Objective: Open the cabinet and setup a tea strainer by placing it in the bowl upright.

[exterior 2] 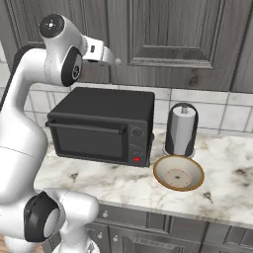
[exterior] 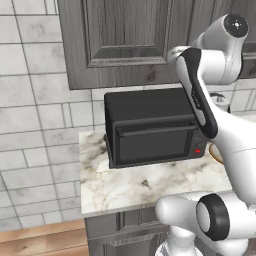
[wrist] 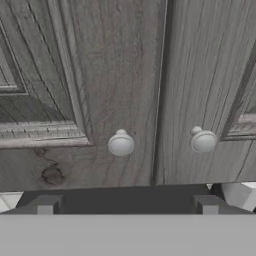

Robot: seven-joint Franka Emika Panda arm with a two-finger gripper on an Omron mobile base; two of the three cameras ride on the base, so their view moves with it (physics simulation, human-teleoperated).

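On the near marble tabletop, the bowl sits empty to the right of a black toaster oven, a paper-towel roll just behind it. Farther back, the pincer, jaws spread wide and holding nothing, faces the cabinet with its two knobs; both doors remain shut. The tea strainer is presumably inside; opening, fetching and placing all remain.

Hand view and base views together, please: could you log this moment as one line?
phase: approach | gripper: open, facing knobs | cabinet: doors shut | bowl: on counter, holds nothing
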